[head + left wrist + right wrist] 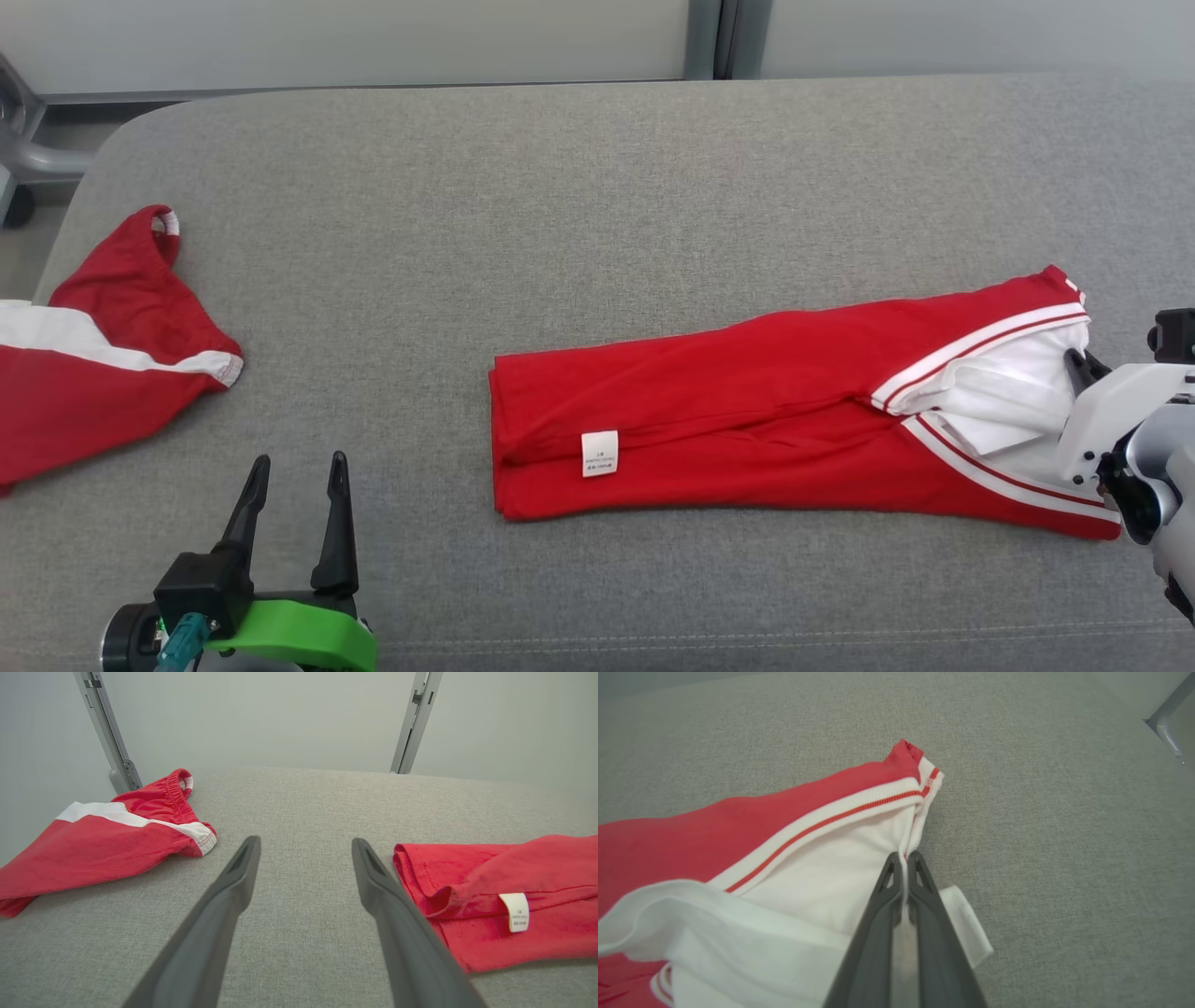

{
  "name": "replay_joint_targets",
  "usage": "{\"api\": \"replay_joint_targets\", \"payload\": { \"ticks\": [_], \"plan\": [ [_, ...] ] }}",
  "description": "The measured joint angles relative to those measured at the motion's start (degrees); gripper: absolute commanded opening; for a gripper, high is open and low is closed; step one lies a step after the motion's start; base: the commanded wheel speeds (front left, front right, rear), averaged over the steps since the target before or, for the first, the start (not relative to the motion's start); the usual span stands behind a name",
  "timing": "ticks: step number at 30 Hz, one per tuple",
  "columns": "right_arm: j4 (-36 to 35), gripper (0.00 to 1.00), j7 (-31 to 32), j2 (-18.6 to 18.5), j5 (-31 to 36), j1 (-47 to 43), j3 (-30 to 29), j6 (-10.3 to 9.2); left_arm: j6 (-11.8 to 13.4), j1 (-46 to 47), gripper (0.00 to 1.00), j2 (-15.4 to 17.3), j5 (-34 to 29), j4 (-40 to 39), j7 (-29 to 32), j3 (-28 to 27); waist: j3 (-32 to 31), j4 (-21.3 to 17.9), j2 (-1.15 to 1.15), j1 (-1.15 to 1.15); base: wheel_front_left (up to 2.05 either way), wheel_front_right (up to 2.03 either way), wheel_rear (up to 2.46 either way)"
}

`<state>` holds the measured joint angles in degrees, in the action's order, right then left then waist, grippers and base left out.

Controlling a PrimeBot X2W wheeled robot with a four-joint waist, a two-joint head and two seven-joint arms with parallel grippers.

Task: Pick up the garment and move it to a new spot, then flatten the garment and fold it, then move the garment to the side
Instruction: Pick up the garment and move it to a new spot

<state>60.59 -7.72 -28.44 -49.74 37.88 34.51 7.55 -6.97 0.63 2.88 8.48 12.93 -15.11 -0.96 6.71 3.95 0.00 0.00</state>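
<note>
Folded red-and-white jersey garment (728, 411) lay from centre to 3 o'clock on the grey fabric surface (560, 233). Right gripper (906, 856) had its jaws clamped on the garment's white edge, probably to fold it over. The left gripper (297, 457), at 7 o'clock, stood open and empty.

Red garment (747, 411) with white-striped edging, folded into long strip, lying flat right of centre, label (599, 454) up.

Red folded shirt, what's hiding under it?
Grey cushion shows all around the red folded shirt, so it lies on that. Anything directly beneath is covered by the cloth. At the collar end, white fabric peeks out, pinched by the right gripper.
</note>
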Motion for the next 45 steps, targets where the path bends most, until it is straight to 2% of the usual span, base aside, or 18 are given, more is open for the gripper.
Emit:
{"api": "replay_joint_targets", "payload": {
  "ticks": [5, 9, 19, 24, 31, 45],
  "plan": [
    [-3.9, 0.0, 2.1, 0.1, -2.4, 0.1, 0.1, -0.01, 0.0, 0.1, 1.0, 0.0, 0.3, 0.4, 0.0, 0.3, 0.2, -1.1, 0.0, 0.0, 0.0, 0.0, 0.0],
    [-10.9, 0.0, 5.6, 0.0, -7.5, -0.3, 0.1, -0.02, 0.0, 0.6, 1.0, 0.0, 0.5, 0.6, 0.0, 0.6, 0.3, -1.8, 0.0, 0.0, 0.0, 0.0, 0.0],
    [-31.5, 0.0, 15.0, -4.7, -20.5, -4.4, 1.1, -0.07, 0.2, 0.7, 1.0, 0.0, 1.0, 0.9, 0.0, 1.3, 0.1, -1.8, 0.0, 0.0, 0.0, 0.0, 0.0],
    [-37.6, 0.0, 17.6, -4.5, -24.6, -5.1, 1.4, -0.07, 0.2, 0.9, 1.0, 0.0, 1.1, 1.3, 0.0, 1.6, -0.2, -1.3, 0.0, 0.0, 0.0, 0.0, 0.0],
    [-42.1, 0.0, 20.0, -0.9, -27.0, -5.6, 3.8, -0.07, 0.2, 1.2, 1.0, 0.0, 1.4, 1.8, 0.0, 2.8, -0.8, 0.2, 0.0, 0.0, 0.0, 0.0, 0.0],
    [-40.4, 0.0, 20.1, 7.9, -27.2, -3.3, 7.7, -0.08, 0.7, 3.0, 1.0, 0.0, 3.1, 2.9, 0.0, 5.9, -0.5, 4.1, 0.0, 0.0, 0.0, 0.0, 0.0]
  ]
}}
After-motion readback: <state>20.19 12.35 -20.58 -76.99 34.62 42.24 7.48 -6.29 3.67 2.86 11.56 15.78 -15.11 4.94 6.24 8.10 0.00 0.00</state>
